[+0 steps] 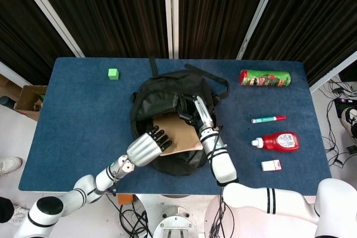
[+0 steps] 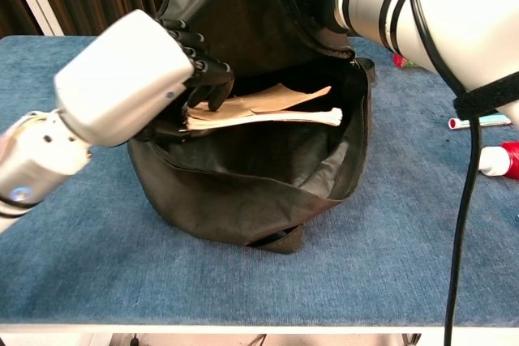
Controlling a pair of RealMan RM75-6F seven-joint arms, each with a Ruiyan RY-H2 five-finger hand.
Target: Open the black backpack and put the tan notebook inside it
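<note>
Head view high, looking down, chest view low, close, both sharing backpack

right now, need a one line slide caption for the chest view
Left robot hand slides the tan notebook into the black backpack while the right robot hand holds its flap up.

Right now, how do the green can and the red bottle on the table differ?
The green can is longer and lies near the table's far edge; the red bottle is shorter and lies nearer the robot. The can is a plain cylinder; the bottle narrows to a white cap pointing left. Both lie on their sides, right of the black backpack.
</note>
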